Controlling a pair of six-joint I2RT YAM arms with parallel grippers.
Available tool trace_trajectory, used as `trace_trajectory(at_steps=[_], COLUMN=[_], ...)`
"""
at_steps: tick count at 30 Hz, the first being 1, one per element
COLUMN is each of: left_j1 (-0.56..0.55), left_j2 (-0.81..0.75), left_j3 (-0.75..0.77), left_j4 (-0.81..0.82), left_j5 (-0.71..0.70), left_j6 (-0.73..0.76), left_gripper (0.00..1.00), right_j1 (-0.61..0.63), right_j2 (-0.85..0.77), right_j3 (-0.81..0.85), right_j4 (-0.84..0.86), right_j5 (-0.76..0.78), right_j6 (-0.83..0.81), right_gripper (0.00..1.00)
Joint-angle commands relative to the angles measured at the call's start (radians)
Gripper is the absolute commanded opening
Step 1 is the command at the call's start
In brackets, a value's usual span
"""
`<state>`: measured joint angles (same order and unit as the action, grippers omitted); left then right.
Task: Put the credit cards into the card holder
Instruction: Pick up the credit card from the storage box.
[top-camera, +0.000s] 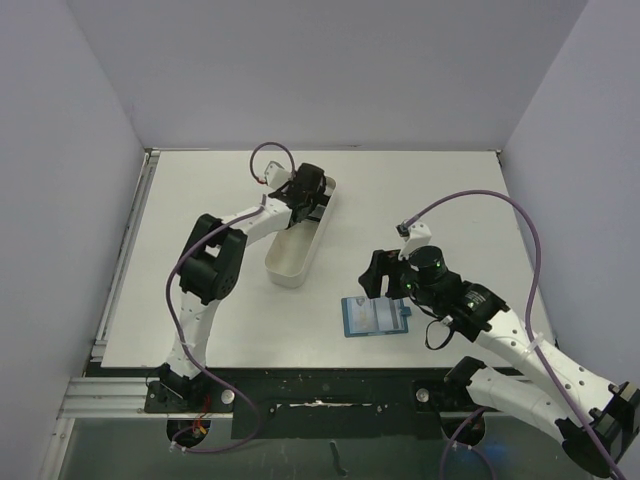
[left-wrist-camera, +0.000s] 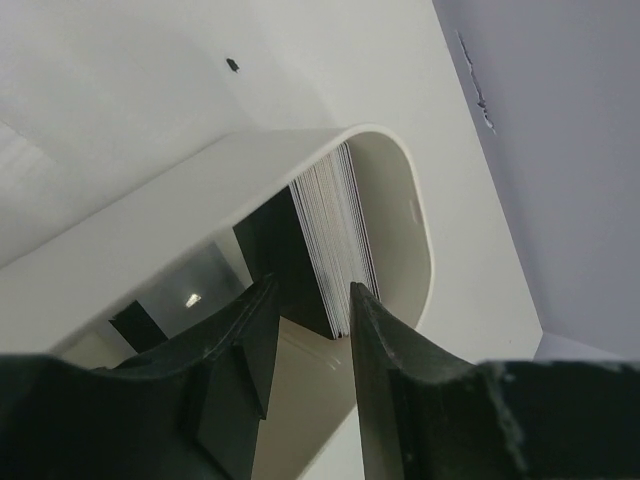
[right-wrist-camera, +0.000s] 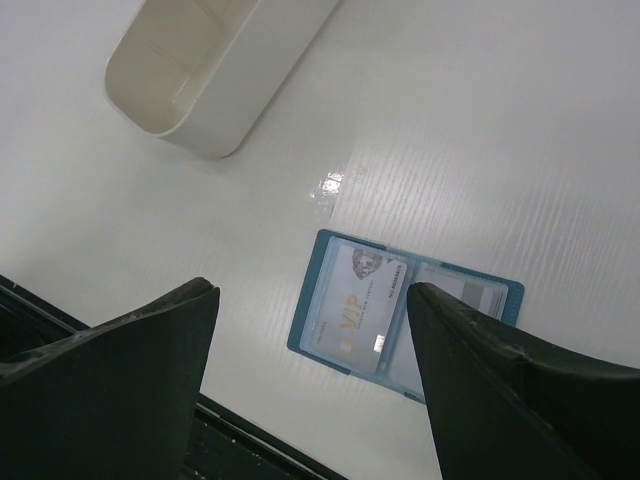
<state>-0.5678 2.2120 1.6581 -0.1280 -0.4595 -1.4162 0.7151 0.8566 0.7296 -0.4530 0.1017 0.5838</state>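
Left gripper (left-wrist-camera: 312, 290) fingers, close-up, sat half-parted astride upright credit cards (left-wrist-camera: 335, 230) stacked in rounded end of white tray (left-wrist-camera: 412, 230); grip unclear. Right gripper (right-wrist-camera: 312, 295) gaped wide, empty, above card holder (right-wrist-camera: 308, 325) lying open on table (right-wrist-camera: 500, 120), 2 cards (right-wrist-camera: 360, 305) inside.

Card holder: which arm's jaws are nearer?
Right. The right arm has its open jaws hovering well above the card holder, at its far edge. The left arm reaches into the white tray, its jaws at the far end by the stacked credit cards.
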Motion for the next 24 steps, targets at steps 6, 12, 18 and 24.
trace_trajectory(at_steps=[6,12,18,24], left_j1=[-0.035,-0.03,-0.021,-0.017], left_j2=[0.056,0.078,0.088,0.062], left_j3=[0.106,0.109,0.109,0.071], left_j4=[-0.012,0.011,0.055,0.113], left_j5=[-0.078,-0.075,-0.066,-0.082], left_j6=[-0.04,-0.038,0.006,0.054], left_gripper=[0.33,0.33,0.31,0.21], right_j1=[0.003,0.002,0.001,-0.001], right_j2=[-0.049,-0.073,-0.082,-0.077], right_j3=[0.018,0.016,0.027,0.017], right_j4=[0.012,-0.005,-0.021,-0.013], right_j5=[0.017,0.023,0.041,0.035], right_j6=[-0.006,-0.01,-0.018,-0.012], right_gripper=[0.78,0.78,0.78,0.78])
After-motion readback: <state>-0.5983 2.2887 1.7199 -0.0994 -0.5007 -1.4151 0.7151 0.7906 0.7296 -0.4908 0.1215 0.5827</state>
